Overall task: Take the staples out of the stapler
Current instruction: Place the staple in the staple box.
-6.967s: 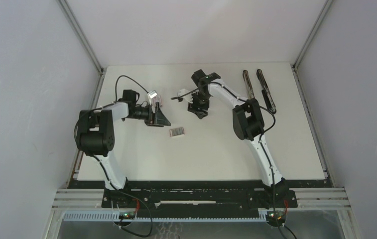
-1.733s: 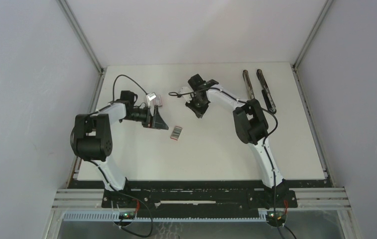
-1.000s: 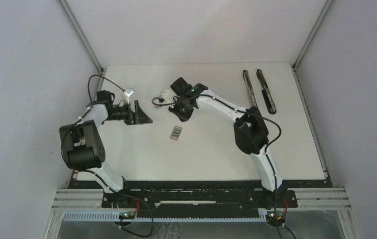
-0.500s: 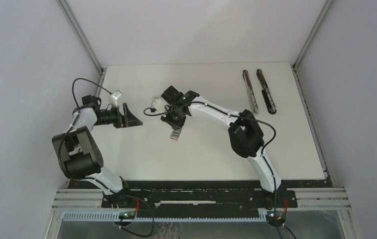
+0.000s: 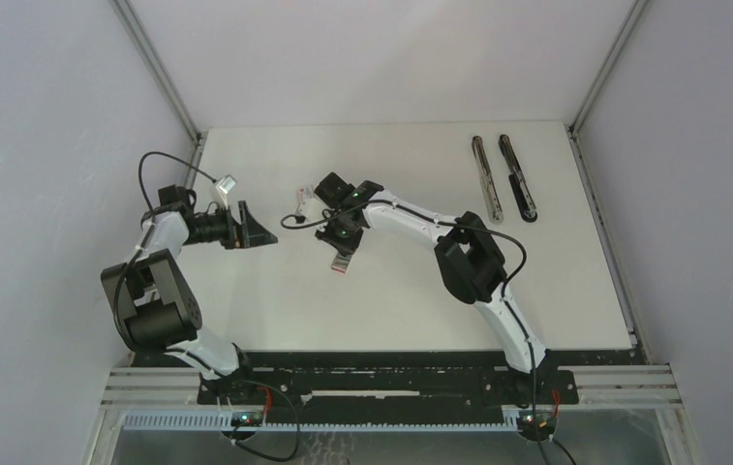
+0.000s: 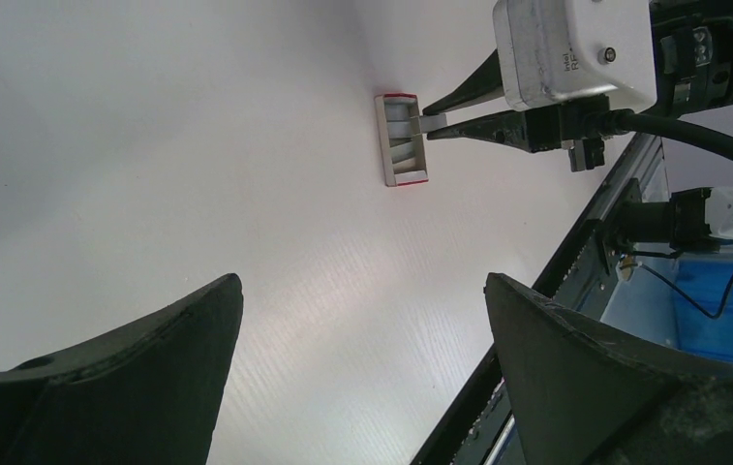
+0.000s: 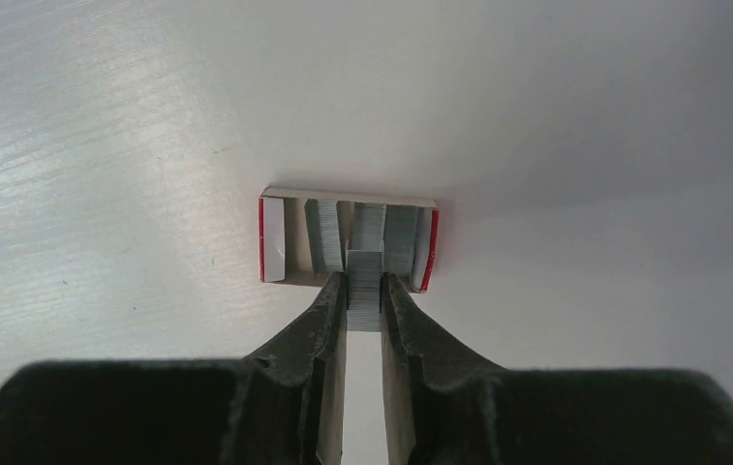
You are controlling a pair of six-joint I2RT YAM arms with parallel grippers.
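The right arm has swung across from the far middle of the table (image 5: 575, 291) and now reaches out long and low over the small box (image 7: 272, 237) with red ends. The left arm has pulled back to the left side, out of the way. The right gripper (image 7: 364, 286) is nearly shut and pinches one grey strip of staples (image 7: 364, 266) between its two fingers. The front end of the strip is already over the open box, where other strips (image 7: 323, 247) lie side by side. I think this means the strip is about to be put in the box, and this part of the job is almost done. The right gripper points down and forward at the box. The left gripper (image 6: 362, 286) is as wide open as it goes and holds nothing. It lies level, near the table's left edge, and faces the box from well away. The stapler (image 5: 517, 179) lies far off at the back right, in two long pieces.
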